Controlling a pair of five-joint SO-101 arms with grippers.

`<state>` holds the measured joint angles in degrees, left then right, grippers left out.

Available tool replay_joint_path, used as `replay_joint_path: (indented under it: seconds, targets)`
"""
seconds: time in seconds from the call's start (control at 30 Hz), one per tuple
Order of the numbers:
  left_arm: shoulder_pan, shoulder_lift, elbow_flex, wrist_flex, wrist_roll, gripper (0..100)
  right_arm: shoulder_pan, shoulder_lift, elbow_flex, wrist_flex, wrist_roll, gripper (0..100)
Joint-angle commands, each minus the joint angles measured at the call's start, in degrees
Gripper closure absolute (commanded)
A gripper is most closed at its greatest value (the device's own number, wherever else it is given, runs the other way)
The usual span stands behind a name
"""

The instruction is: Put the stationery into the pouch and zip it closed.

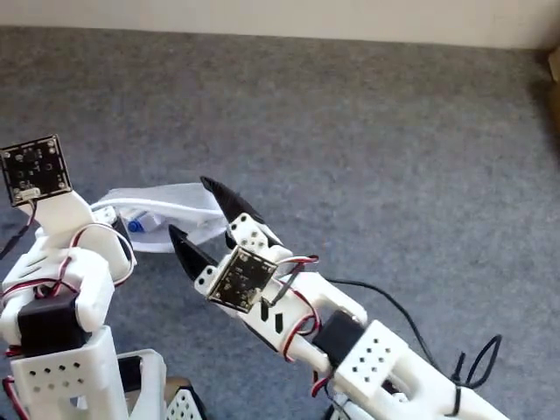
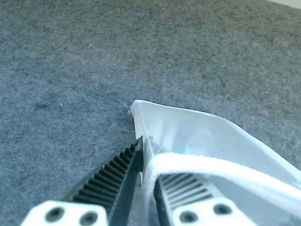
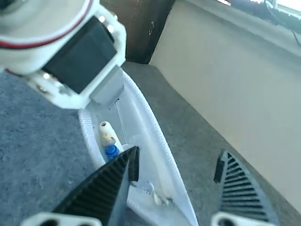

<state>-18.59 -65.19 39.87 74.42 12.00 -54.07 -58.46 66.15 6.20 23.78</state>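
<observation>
With your left pincer (image 2: 148,164) clamped on the pouch (image 1: 162,217) rim at left-centre of the surface (image 1: 394,131), hold it taut so the wide-open, empty right pincer (image 1: 189,206) can draw it shut.

High view: overhead, looking down, mid-distance. Wrist views: close, along own jaws. All share pouch (image 1: 166,203), left-centre overhead.

The white left arm (image 1: 61,280) stands at the lower left of the high view, wrist bent downward. Its black ribbed claw (image 2: 146,157) is pinched on the rim of a white mesh pouch (image 2: 202,134). The white right arm (image 1: 367,350) stretches in low from the lower right, its black claw (image 1: 187,205) spread wide.
</observation>
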Motion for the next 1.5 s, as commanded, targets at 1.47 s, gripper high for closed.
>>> replay_joint_path:
  seconds: [1.47]
  targets:
    - [0.7, -1.2, 1.2, -0.1, -2.2, 99, 9.6, -2.5, 7.6, 3.0, -2.5, 85.7]
